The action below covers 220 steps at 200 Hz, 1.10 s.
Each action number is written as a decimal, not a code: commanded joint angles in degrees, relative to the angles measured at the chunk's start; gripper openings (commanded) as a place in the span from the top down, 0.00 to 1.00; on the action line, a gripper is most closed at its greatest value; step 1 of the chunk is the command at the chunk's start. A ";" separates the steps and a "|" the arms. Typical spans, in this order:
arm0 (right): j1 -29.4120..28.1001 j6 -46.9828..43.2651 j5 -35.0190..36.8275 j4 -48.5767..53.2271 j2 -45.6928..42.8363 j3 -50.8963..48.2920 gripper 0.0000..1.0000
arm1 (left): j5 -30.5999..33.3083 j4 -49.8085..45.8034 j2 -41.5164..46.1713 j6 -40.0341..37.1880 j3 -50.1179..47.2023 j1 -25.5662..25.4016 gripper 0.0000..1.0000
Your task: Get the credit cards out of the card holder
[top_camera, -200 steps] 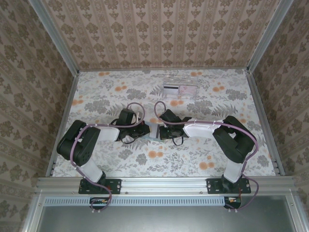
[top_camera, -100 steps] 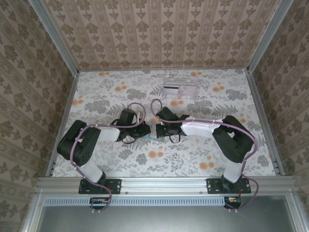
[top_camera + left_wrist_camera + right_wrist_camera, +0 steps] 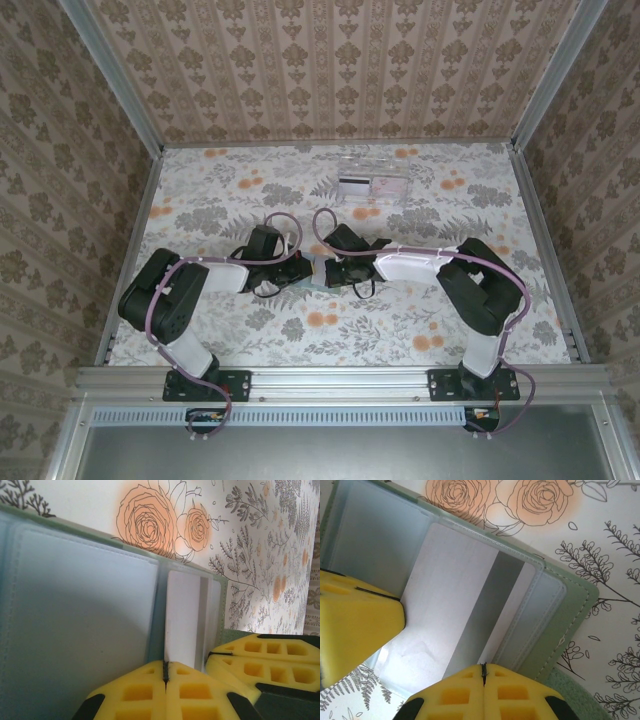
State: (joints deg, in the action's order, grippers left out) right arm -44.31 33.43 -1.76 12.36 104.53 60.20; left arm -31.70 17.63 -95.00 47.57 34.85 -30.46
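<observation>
The card holder (image 3: 572, 597) is lying open in the middle of the flowered counter (image 3: 230, 200), and the two sets of fingers are facing it from opposite sides. The left fingers (image 3: 167, 680) are pressing together at the near edge of the holder, just below a pale card (image 3: 182, 615) that is sitting in a slot pocket. I am judging that they are there to steady the soft holder, so that it is not sliding when the card is pulled. The right fingers (image 3: 484, 677) are also lying flat against each other, right at the exposed end of the same card, where its grey stripe is showing. They are probably nipping this thin edge to draw it out, but I cannot tell for sure whether the card is really between them. The card is sitting at least partly inside the pocket, so the pulling is only beginning, I think. At the far side of the counter a clear tray (image 3: 404, 190) is holding what is looking like a striped card (image 3: 350, 185) and a pinkish card (image 3: 386, 186), which is suggesting that removed cards are being collected there.
</observation>
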 commanded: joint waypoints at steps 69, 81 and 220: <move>-0.23 0.58 0.43 0.63 1.18 -1.45 0.98 | -0.30 2.70 0.07 0.71 -2.15 0.75 0.80; -0.20 0.66 0.43 0.55 1.29 -1.41 0.99 | -0.63 3.34 -0.14 1.07 -2.44 0.92 0.83; 0.04 0.78 0.49 1.19 1.73 -1.36 1.00 | -2.84 8.17 -1.20 3.14 -4.07 1.94 1.00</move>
State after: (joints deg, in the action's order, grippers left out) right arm -44.29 33.45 -1.76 11.77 104.66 60.01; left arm -33.47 24.80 -95.31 50.65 31.51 -29.15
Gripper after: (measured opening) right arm 0.065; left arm 0.048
